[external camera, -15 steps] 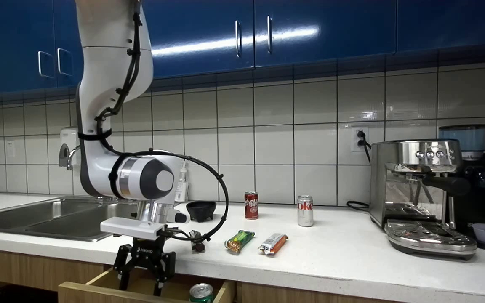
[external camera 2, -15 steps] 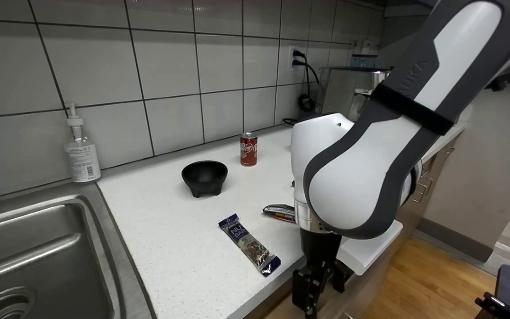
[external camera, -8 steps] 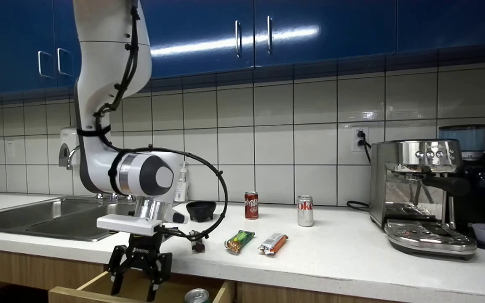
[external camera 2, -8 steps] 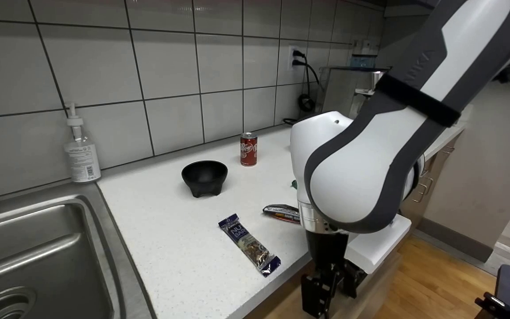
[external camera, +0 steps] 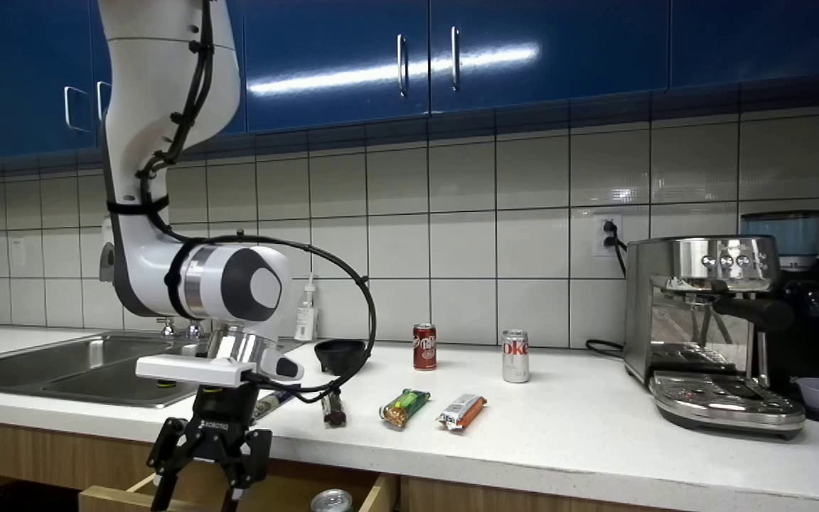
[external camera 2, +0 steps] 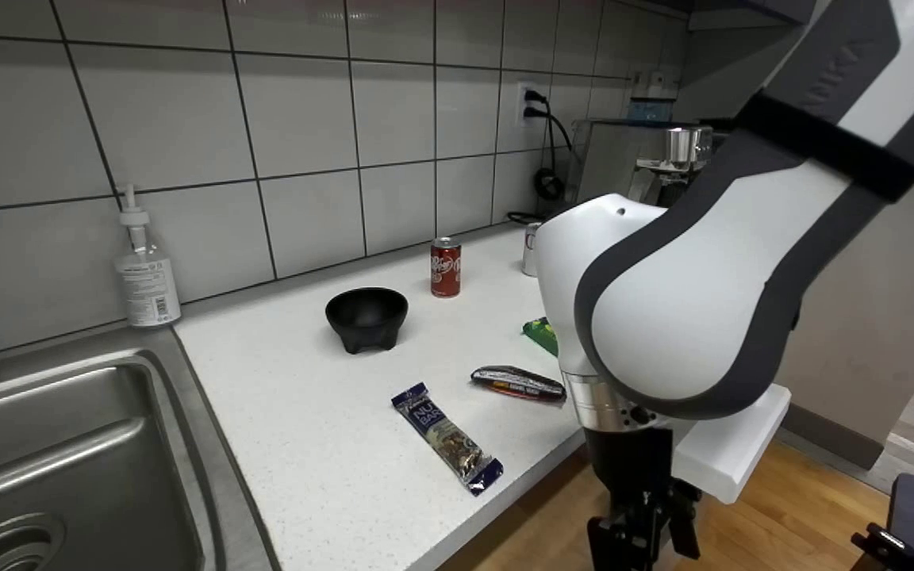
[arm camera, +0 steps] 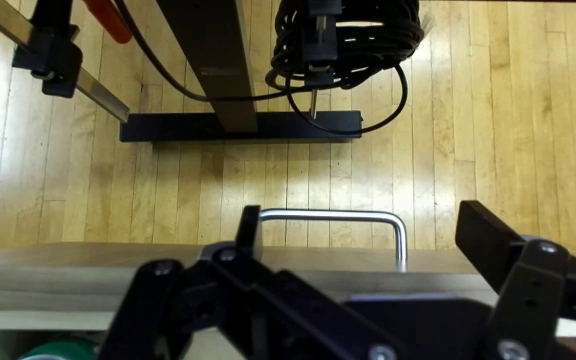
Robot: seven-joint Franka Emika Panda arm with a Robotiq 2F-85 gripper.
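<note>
My gripper [external camera: 197, 499] stands open over the pulled-out wooden drawer [external camera: 107, 498], below the counter's front edge. Nothing is between its fingers. In the wrist view the jaws are wide apart, and the drawer's silver handle [arm camera: 330, 215] shows in the gap, beyond the drawer front [arm camera: 68, 287]; whether a finger touches it I cannot tell. A green can [arm camera: 63, 351] sits inside the drawer, its silver top [external camera: 331, 500] visible in an exterior view. The gripper [external camera 2: 639, 539] is cut off by the lower edge of an exterior view.
On the white counter lie a nut bar [external camera 2: 449, 440], a dark bar [external camera 2: 516, 382], a green bar [external camera: 404, 407] and an orange one [external camera: 462, 412]. Behind are a black bowl [external camera 2: 366, 317], two cans [external camera: 424, 347] and a coffee machine [external camera: 701, 320]. A stand [arm camera: 240, 127] with cables is on the floor.
The arm has moved outward from the counter and to the left in an exterior view, fingers still apart. The drawer has slid a little further out, carrying the green can with it.
</note>
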